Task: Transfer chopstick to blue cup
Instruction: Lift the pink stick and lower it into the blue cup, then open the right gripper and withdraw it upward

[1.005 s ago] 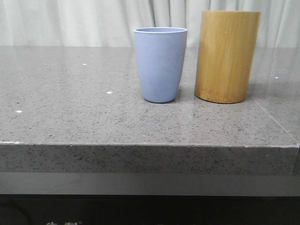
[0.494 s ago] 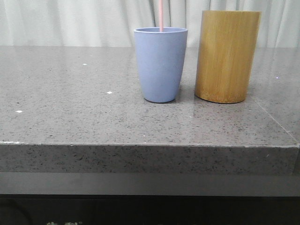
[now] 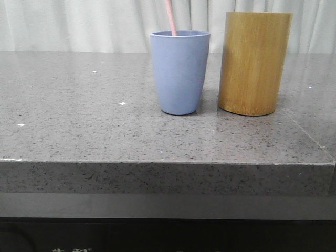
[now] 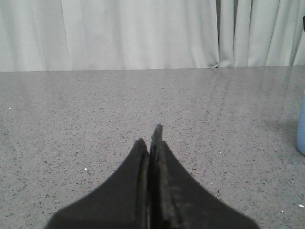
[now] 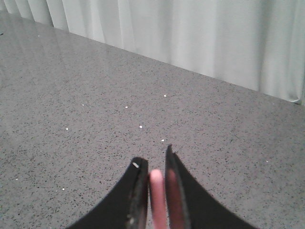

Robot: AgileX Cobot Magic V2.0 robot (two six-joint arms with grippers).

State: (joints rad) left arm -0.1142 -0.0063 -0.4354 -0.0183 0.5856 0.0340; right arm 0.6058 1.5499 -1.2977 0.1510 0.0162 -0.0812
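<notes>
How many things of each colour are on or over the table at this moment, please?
Blue: 1, the cup
Yellow-brown: 1, the bamboo cylinder
Pink: 1, the chopstick, its lower end in the cup, its top between the fingers of the right claw
Total: 3

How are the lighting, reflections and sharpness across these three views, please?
Front view: even light, bamboo cylinder mirrored faintly on the countertop. Left wrist view: the shut left hand is slightly soft. Right wrist view: right hand and chopstick blurred, counter sharper.
</notes>
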